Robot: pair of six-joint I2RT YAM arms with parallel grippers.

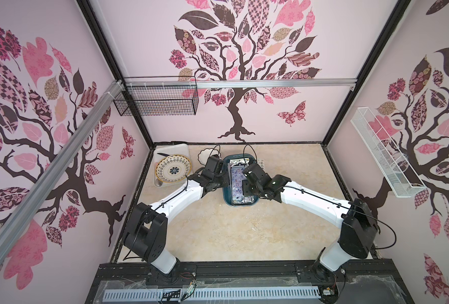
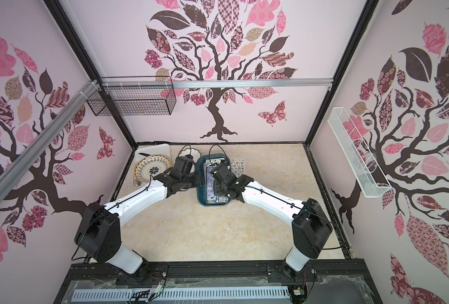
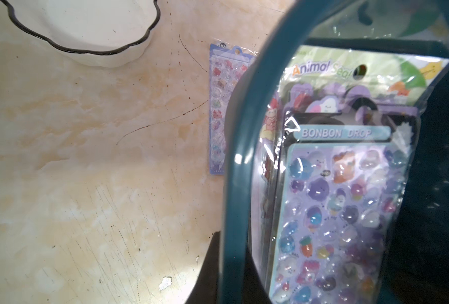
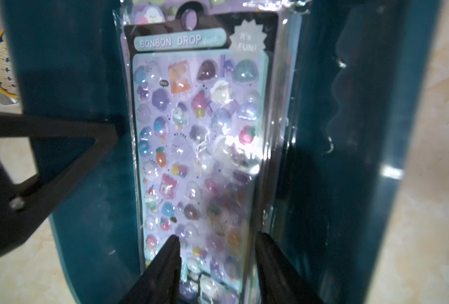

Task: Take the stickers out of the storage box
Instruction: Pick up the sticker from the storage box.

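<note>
At twelve o'clock on the table (image 1: 218,237), the left gripper (image 3: 232,258) pinches the nine-o'clock wall of the storage box (image 1: 228,199), seemingly to steady it, while the right gripper (image 4: 218,240), half spread, straddles the stickers (image 4: 191,131) stacked inside.

The stickers (image 4: 199,131) are leaving bare strips along both long walls inside the storage box (image 1: 227,201). The left gripper (image 3: 234,263) is blocking its left wall; a scalloped bowl (image 3: 86,31) is standing beside its far-left corner. The table (image 1: 231,237) on its near side is lying open.
</note>
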